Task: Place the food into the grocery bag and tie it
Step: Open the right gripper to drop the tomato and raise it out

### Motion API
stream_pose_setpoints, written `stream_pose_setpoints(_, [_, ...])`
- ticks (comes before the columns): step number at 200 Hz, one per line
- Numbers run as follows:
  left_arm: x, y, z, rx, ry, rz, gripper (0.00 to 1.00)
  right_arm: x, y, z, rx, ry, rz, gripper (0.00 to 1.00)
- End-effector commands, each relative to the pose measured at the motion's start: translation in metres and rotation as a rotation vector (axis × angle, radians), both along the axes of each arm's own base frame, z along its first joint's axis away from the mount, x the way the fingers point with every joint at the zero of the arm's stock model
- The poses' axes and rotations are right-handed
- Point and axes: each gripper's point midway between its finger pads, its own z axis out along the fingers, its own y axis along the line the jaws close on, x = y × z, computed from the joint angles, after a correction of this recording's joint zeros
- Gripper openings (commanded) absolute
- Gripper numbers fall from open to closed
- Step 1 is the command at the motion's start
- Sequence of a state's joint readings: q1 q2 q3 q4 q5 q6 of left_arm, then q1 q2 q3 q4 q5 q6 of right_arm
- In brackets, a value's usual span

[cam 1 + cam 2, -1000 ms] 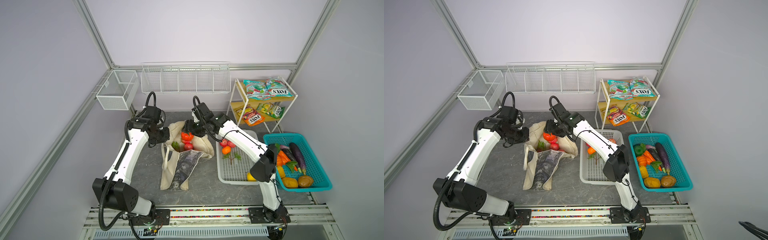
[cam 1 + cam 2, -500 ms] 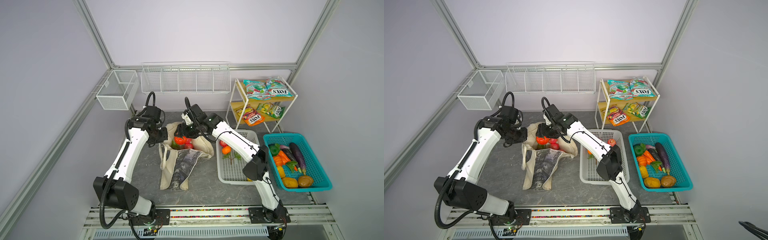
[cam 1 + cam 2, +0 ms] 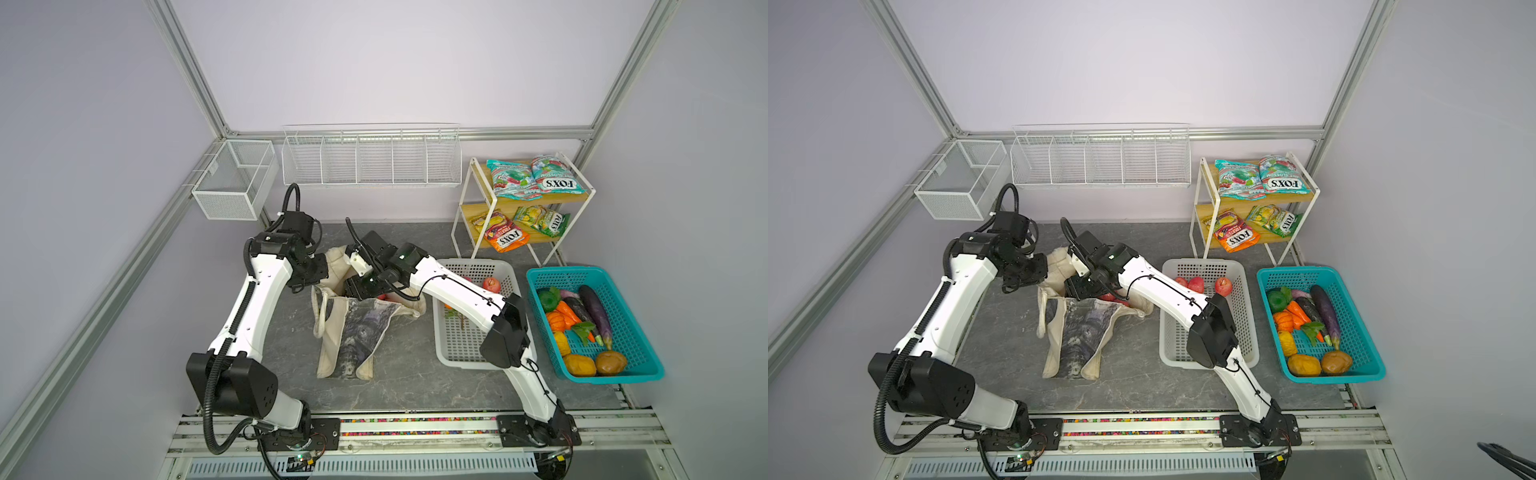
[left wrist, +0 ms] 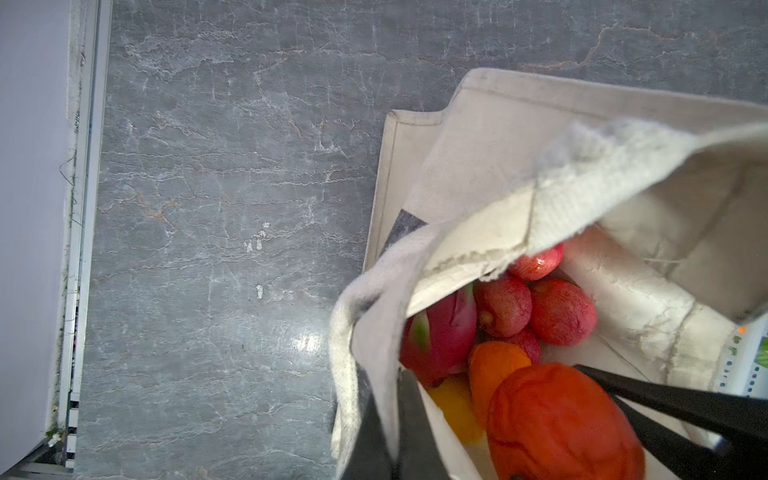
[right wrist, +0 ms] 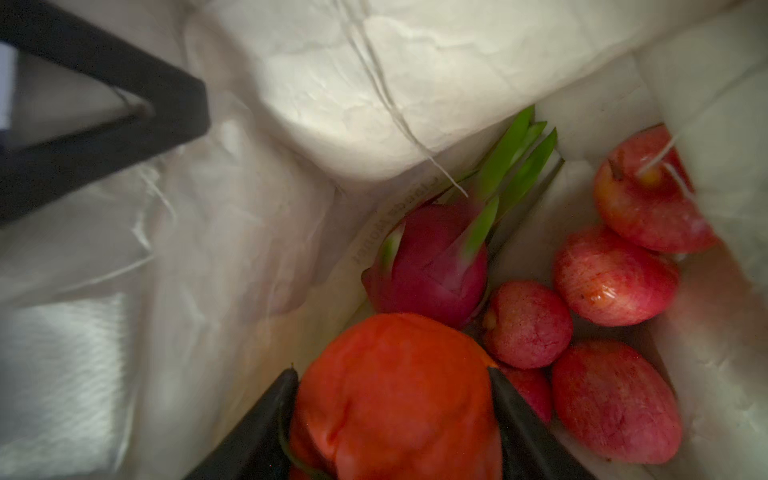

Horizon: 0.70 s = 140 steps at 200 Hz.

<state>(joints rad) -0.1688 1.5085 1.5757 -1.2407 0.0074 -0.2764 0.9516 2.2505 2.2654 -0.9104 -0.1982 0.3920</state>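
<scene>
Over the grocery bag point(image 3: 360, 328), in both top views, the two arms meet at its mouth. The left claw point(image 3: 320, 270) is clenched on the bag's rim and holds it up, while the right claw point(image 3: 368, 291) reaches down inside. The bag lies on the bench point(image 3: 415, 374) with its cream handles point(image 3: 316, 320) loose, so tying is not begun. Just beside the bag stands the white basket point(image 3: 473, 263), where red apples point(image 3: 1224, 286) wait. I judge the loading well along but unfinished. Bare bench lies open on the bag's far side from the basket, and toward the arm bases.

From the left wrist, the bag's rim point(image 4: 540, 216) droops across part of the mouth and narrows the way in. Beneath it sit a dragon fruit point(image 4: 444, 332), bagged apples point(image 4: 561, 311) and a yellow fruit point(image 4: 455, 409).

From the right wrist, the right claw is grasping an orange-red fruit point(image 5: 395, 415), its fingers point(image 5: 519, 436) spread wide on either side, just above the dragon fruit and bagged apples at the bag's bottom. Cloth walls stand close all round. The free spot looks to be the bare cloth beside the dragon fruit. A release there and a straight lift out should spare the drooping rim.
</scene>
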Motion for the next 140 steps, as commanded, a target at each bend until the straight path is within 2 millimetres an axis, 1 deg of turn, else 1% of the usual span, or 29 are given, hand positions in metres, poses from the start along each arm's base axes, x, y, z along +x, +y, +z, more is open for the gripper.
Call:
stream_pose_setpoints(1, [-0.001, 0.003, -0.002, 0.008, 0.016, 0.012, 0.0, 0.008, 0.002, -0.026, -0.044, -0.046, 0.05, 0.61])
stream_pose_setpoints(39, [-0.002, 0.001, -0.004, -0.006, 0.029, 0.006, 0.0, 0.011, 0.004, -0.06, -0.084, -0.018, 0.069, 0.64])
stream_pose_setpoints(73, [-0.005, -0.002, -0.005, -0.018, 0.042, -0.002, 0.0, 0.018, 0.003, -0.077, -0.096, 0.014, 0.048, 0.68])
stream_pose_setpoints(91, [-0.007, -0.003, -0.004, -0.026, 0.041, -0.008, 0.0, 0.017, 0.001, -0.08, -0.101, 0.026, 0.044, 0.72])
stream_pose_setpoints(107, [-0.009, -0.004, -0.004, -0.032, 0.044, -0.009, 0.0, 0.016, 0.0, -0.08, -0.106, 0.035, 0.04, 0.79])
stream_pose_setpoints(140, [-0.012, -0.003, -0.004, -0.032, 0.044, -0.008, 0.0, 0.016, -0.001, -0.073, -0.097, 0.026, 0.035, 0.91])
